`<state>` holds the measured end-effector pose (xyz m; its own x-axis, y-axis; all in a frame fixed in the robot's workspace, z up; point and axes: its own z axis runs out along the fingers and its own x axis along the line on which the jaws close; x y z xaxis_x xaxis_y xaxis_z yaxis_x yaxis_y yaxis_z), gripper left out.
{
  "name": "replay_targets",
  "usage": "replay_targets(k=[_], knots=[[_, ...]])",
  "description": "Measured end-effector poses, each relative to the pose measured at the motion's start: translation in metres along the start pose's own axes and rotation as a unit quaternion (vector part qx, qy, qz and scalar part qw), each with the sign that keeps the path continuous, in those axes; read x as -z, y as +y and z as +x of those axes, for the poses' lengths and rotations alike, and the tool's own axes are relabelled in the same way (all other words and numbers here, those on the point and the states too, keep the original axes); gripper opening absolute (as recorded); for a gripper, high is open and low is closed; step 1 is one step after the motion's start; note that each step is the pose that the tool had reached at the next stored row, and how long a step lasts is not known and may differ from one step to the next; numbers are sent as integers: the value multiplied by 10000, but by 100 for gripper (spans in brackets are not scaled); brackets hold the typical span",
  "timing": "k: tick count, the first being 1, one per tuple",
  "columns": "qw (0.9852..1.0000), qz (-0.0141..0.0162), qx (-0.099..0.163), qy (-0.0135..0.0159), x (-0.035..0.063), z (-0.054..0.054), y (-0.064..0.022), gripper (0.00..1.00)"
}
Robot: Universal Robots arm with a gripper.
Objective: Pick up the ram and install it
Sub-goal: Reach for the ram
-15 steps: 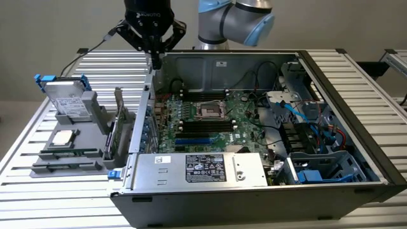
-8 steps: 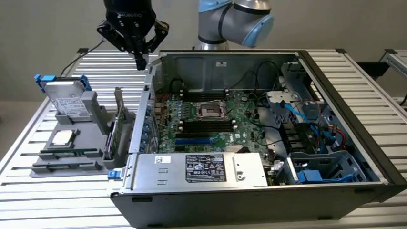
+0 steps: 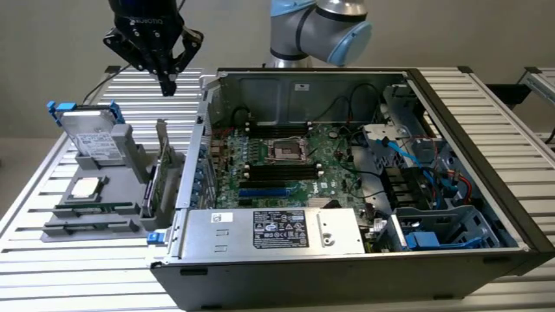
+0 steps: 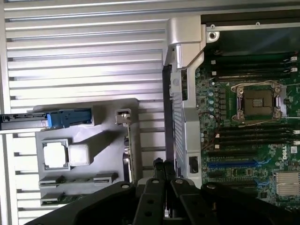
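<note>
Ram in holder, far from gripper (closed)

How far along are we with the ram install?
Nothing looks done: the ram lies in the gray holder, and the motherboard's slots look empty. In hand: nothing; the gripper is shut and empty, up in the air beside the case, apart from the holder. Left: both pickup and install.
</note>
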<state>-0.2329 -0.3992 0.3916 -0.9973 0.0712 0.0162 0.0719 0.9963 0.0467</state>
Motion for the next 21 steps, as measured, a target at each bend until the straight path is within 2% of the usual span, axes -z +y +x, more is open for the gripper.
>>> replay_targets(k=[12,17,21], knots=[[10000,0,1,0,-14,540,-92,10],[10000,0,0,0,-25,762,-167,10],[10000,0,1,2,-36,880,-254,10]])
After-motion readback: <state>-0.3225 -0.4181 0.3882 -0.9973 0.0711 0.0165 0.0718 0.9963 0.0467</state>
